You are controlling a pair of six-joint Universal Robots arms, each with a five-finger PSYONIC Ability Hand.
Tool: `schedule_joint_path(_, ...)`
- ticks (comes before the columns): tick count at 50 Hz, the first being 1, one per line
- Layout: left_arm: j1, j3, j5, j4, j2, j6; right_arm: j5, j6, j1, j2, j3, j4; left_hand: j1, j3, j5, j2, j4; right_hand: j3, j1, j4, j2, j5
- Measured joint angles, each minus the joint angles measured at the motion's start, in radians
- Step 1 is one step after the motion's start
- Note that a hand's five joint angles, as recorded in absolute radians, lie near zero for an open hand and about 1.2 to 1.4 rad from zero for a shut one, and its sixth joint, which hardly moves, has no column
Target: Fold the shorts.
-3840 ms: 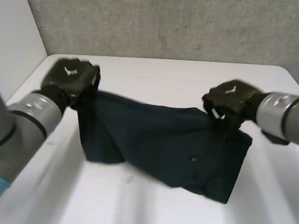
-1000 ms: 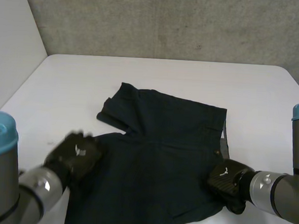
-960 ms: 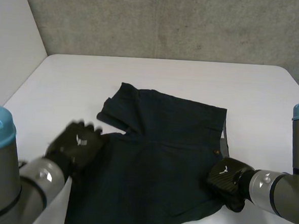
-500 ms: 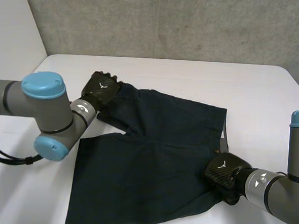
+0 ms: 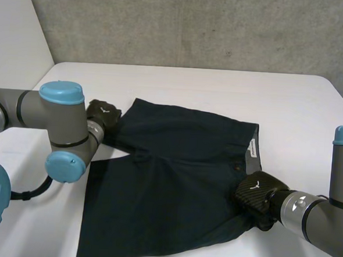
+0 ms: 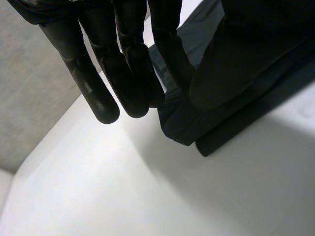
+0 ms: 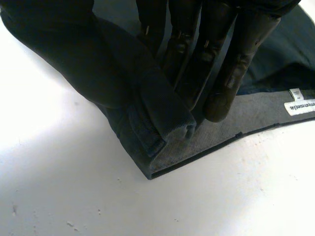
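Observation:
Dark navy shorts [image 5: 174,187] lie spread on the white table [image 5: 220,91], with the waistband towards the right. My left hand [image 5: 102,114] is at the far left leg corner. In the left wrist view its straight fingers [image 6: 123,64] pinch a hanging fold of the shorts [image 6: 206,98] against the thumb. My right hand [image 5: 256,192] rests at the waistband edge on the right. There its fingers [image 7: 216,59] press a raised fold of the shorts [image 7: 123,73] against the cloth-covered thumb.
A white label [image 7: 298,105] shows inside the waistband, also seen as the label [image 5: 253,146] in the head view. A grey wall stands behind the table. Bare table surrounds the shorts on the far side and at the right.
My left hand went from the near left leg to the far leg corner, closed on it and drew it left, flattening the folded-over flap. The right hand stayed on the waistband.

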Motion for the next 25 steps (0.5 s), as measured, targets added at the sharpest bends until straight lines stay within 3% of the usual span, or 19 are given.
schedule_joint_path(4,-0.003,-0.002,-0.051,0.003,0.004,0.000,0.001,0.000,0.003,0.001,0.003,-0.002,0.000,0.003,0.000,0.001,0.000,0.000,0.000,0.000,0.000,0.000)
schedule_joint_path(10,-0.006,-0.003,-0.060,0.003,0.000,0.000,0.001,0.008,0.005,0.001,0.004,-0.003,-0.038,-0.064,-0.039,-0.067,-0.075,0.000,0.000,0.000,0.000,0.000)
schedule_joint_path(11,-0.007,-0.004,-0.056,0.002,-0.002,0.000,0.000,0.017,0.006,0.001,0.004,-0.004,-0.529,-0.537,-0.484,-0.548,-0.539,0.000,0.000,0.000,0.000,0.000)
schedule_joint_path(14,-0.010,-0.006,-0.052,0.000,0.000,-0.001,-0.001,0.027,0.006,0.001,0.003,-0.006,-0.679,-0.675,-0.641,-0.698,-0.696,0.000,0.000,0.000,0.000,0.000)
schedule_joint_path(15,-0.011,-0.007,-0.051,-0.001,0.003,-0.001,-0.001,0.031,0.007,0.001,0.003,-0.007,-0.798,-0.826,-0.801,-0.838,-0.852,0.000,0.000,0.000,0.000,0.000)
schedule_joint_path(17,-0.013,-0.013,-0.048,-0.003,0.021,-0.002,-0.001,0.046,0.008,0.002,0.001,-0.013,-0.854,-0.917,-0.891,-0.925,-0.937,0.000,0.000,0.000,0.000,0.000)
schedule_joint_path(25,-0.008,-0.123,-0.049,-0.011,0.210,-0.020,-0.011,0.140,0.013,0.015,-0.025,-0.044,-0.854,-0.921,-0.895,-0.928,-0.940,0.000,0.000,0.000,0.000,0.000)
